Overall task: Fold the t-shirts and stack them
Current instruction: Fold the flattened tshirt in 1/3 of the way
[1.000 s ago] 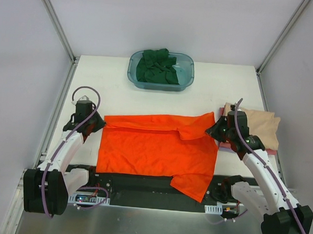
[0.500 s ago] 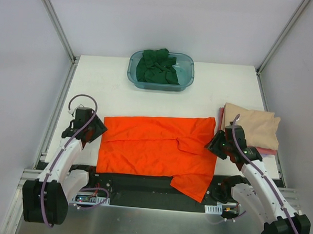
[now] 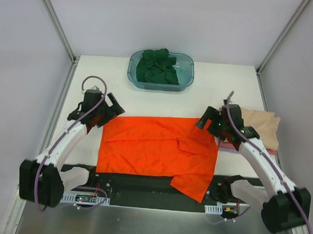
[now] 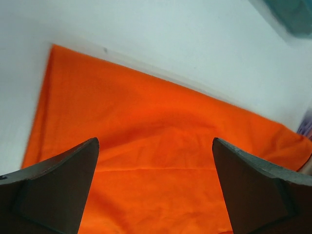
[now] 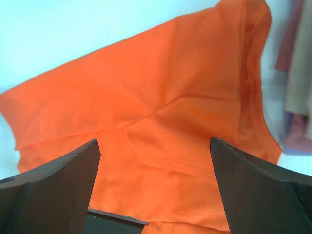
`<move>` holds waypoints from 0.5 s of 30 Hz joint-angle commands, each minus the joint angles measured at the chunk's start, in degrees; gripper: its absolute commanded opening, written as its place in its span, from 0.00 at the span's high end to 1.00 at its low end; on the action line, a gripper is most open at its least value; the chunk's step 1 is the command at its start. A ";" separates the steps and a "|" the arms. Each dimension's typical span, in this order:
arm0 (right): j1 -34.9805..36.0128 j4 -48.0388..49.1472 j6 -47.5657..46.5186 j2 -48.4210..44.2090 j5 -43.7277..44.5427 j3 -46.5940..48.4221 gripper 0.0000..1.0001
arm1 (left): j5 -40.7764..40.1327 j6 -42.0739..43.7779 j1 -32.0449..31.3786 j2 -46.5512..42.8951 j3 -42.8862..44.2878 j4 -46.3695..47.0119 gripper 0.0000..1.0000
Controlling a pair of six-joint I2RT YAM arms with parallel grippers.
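Orange-red t-shirt (image 3: 157, 148) flat | left fingers (image 4: 53, 195) apart above far-left corner | right fingers (image 5: 48, 190) apart above far-right corner

Orange shirt (image 3: 157, 151) flat mid-table, far edge folded over; green shirt (image 3: 159, 67) crumpled at back; beige shirt (image 3: 263, 128) at right, apparently atop pink shirt (image 5: 294, 138).

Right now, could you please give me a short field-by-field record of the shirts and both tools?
orange shirt: spread on table, near-right corner over the table edge
green shirt: bunched in the teal tub
folded stack: right side, beige on top
left tool: open, empty, at shirt's far-left corner
right tool: open, empty, at shirt's far-right corner
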 commanded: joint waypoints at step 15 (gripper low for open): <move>3.67 2.25 -5.21 46.21 10.08 22.38 0.04 | -0.56 0.45 -2.50 36.78 10.52 5.49 0.01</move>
